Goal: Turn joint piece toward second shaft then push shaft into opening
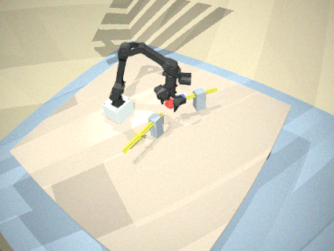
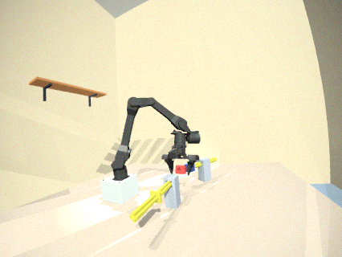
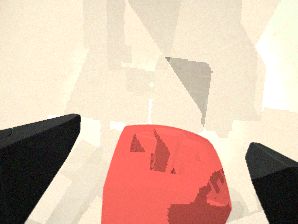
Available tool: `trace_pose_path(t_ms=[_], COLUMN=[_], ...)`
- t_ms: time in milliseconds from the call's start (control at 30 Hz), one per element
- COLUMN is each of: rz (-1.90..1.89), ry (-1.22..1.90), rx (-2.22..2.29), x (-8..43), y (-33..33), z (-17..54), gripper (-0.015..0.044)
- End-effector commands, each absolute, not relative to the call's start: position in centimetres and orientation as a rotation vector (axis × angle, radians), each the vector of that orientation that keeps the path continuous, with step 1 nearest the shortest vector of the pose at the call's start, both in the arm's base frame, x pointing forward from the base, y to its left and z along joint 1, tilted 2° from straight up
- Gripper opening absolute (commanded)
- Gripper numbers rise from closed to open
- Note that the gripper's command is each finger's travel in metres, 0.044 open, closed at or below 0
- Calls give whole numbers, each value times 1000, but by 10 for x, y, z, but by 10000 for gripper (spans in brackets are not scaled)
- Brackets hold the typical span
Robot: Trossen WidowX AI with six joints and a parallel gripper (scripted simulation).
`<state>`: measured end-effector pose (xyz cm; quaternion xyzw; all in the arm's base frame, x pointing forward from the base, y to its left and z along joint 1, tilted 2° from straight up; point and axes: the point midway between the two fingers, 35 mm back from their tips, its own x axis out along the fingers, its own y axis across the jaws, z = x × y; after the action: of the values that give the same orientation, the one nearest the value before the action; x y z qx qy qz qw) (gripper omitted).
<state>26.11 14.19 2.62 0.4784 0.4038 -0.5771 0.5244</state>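
Note:
The joint piece's red part (image 1: 168, 103) (image 2: 181, 169) (image 3: 160, 185) is between my open fingers, with a gap on both sides in the wrist view. My gripper (image 1: 169, 106) (image 2: 181, 173) (image 3: 164, 136) points down over it. A blue part (image 1: 182, 96) (image 2: 192, 167) links the red part to the yellow fixed shaft (image 1: 212, 90) (image 2: 213, 160), held by a grey-blue block (image 1: 200, 100) (image 2: 205, 170). The second yellow shaft (image 1: 131, 145) (image 2: 140, 210), with a cross-shaped collar, passes into the nearer block (image 1: 156, 126) (image 2: 173, 193); its end is short of the red part. The opening's exact direction is unclear.
The arm's white base (image 1: 118, 110) (image 2: 120, 189) stands left of the nearer block. A brown wall shelf (image 2: 66, 87) is far behind at the left. The two blocks stand on either side of the gripper, one nearer and one farther from the top and exterior views.

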Motion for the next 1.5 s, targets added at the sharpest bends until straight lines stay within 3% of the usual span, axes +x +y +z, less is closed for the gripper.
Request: trace_pose_path(t_ms=[0,200,533,1467], rz=[-1381,-1381,-1381,-1381], ry=[968,968,968,968], rx=[1144,1144,1144,1144], x=[261,261,261,261], y=[141,139,139,139], z=[20,13,13,13], gripper=[440,440,182,182])
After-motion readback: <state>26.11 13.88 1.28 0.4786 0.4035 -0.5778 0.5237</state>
